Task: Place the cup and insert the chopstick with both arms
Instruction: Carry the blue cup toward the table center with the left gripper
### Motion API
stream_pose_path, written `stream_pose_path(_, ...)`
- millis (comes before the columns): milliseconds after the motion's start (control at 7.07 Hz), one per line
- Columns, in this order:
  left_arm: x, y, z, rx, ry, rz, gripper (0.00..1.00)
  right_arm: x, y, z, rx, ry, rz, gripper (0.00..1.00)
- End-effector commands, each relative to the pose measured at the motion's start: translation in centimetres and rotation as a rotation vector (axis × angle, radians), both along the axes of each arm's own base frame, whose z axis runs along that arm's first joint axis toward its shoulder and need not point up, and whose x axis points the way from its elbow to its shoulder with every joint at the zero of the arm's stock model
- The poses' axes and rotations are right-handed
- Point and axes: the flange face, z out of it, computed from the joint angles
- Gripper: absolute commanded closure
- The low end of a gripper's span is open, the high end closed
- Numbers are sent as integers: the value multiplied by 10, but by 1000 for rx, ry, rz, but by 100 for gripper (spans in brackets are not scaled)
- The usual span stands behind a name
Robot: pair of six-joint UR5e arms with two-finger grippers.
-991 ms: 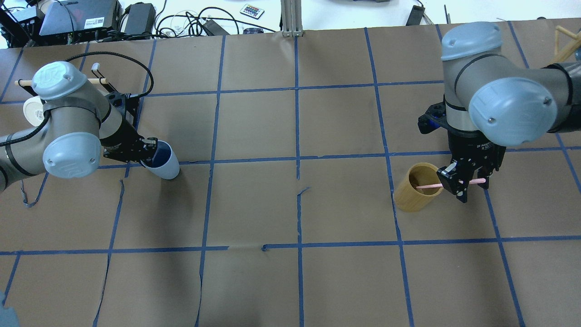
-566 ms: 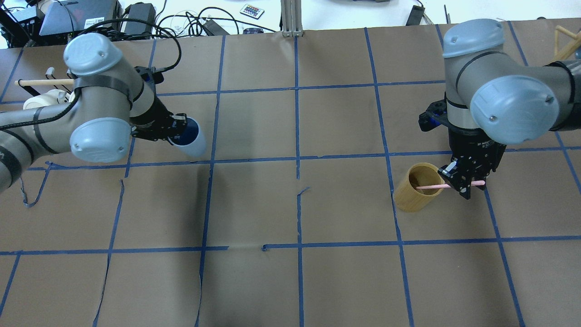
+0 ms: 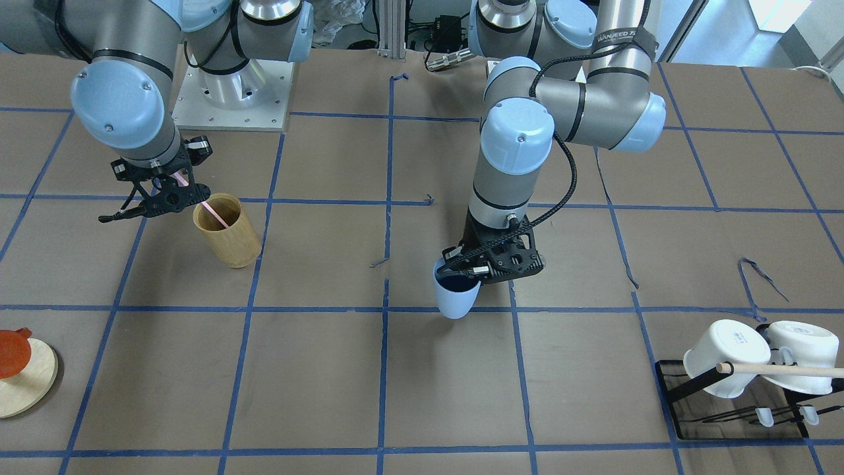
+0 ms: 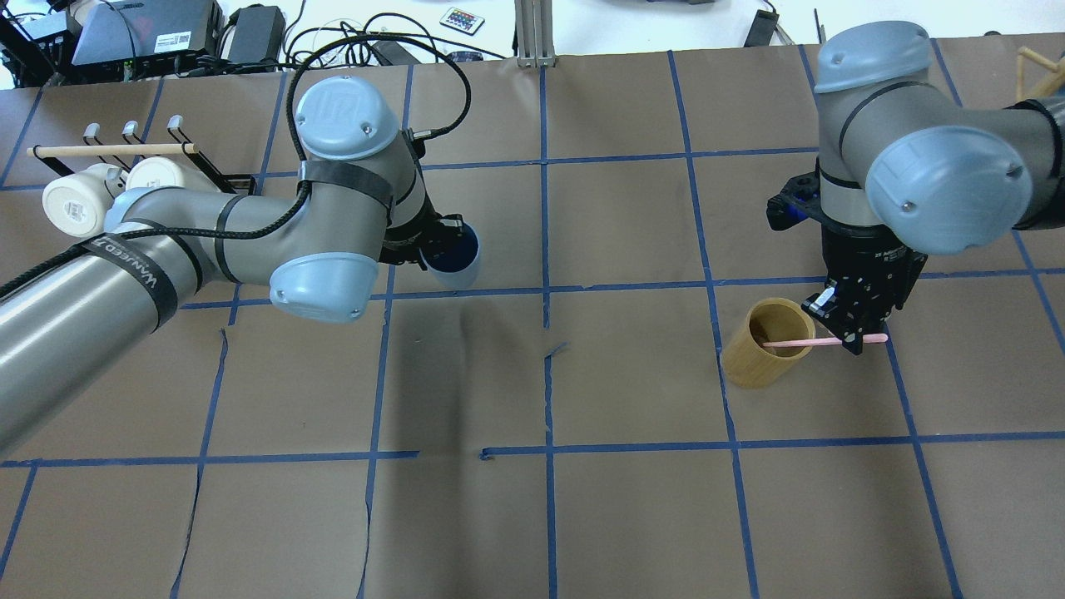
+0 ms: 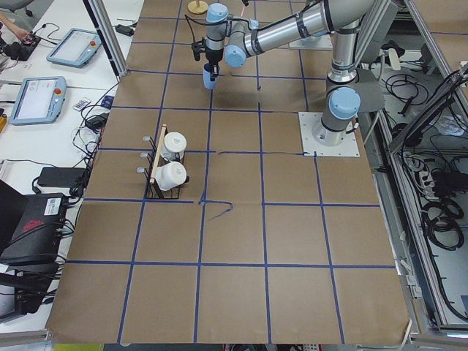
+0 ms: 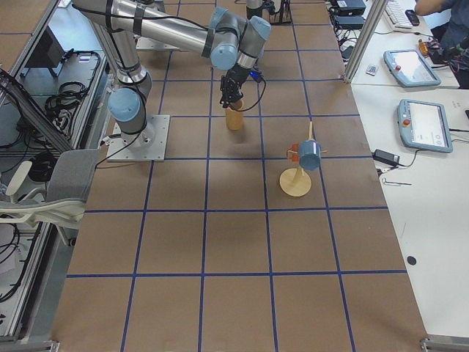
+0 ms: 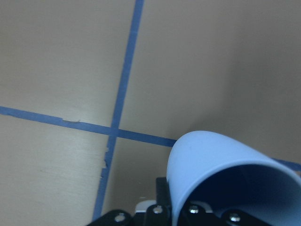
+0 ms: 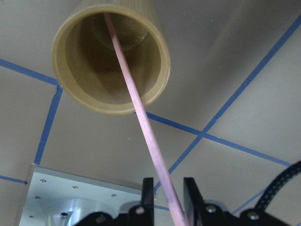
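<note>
The left end effector (image 4: 443,240) is clamped on the rim of the blue cup (image 4: 455,259), one finger inside the dark interior and the other on the pale outer wall. The cup hangs upright with its mouth up, near the middle of the tabletop (image 4: 632,516), just by a crossing of tape lines. Its base looks a little above the paper, though I cannot be sure it is clear of it. The right end effector (image 4: 857,339) is closing around the upper end of the pink chopstick (image 4: 797,341). The chopstick slants across the rim of the bamboo holder (image 4: 759,359), and its lower end is down inside. The holder stands upright just beside the fingers, on the robot's right half and well apart from the cup. The tabletop is covered in brown paper, torn in places, with a grid of blue tape. At the robot's far left a black rack (image 3: 732,402) with a wooden dowel carries two white cups (image 3: 725,357). At the far right end a wooden stand (image 6: 296,183) on a round base bears a blue and an orange piece. Past the tabletop's far edge lie cables (image 4: 349,37), and pendants (image 5: 33,99) rest on a side desk.
</note>
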Motion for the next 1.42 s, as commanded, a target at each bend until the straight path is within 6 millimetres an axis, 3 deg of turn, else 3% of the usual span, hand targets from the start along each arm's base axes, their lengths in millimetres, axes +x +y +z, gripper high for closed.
stream_pose_path(0,-64,-27,13,-76,26,0,100,4,-2,2,-8,-35,-16,67)
stream_pose_path(425,-75,-47,-29,-36,8,11,100,3,0,-1,7,-20,-11,60)
stream_pose_path(566,-78,-51,-29,-40,11,11,100,3,0,-3,9,-21,-10,57)
stream_pose_path(849,-94,-51,-18,-68,24,-12,100,2,0,-4,13,-20,-9,67)
stream_pose_path(1274,-96,-54,-48,-28,8,-23,100,2,4,-11,29,-19,-12,68)
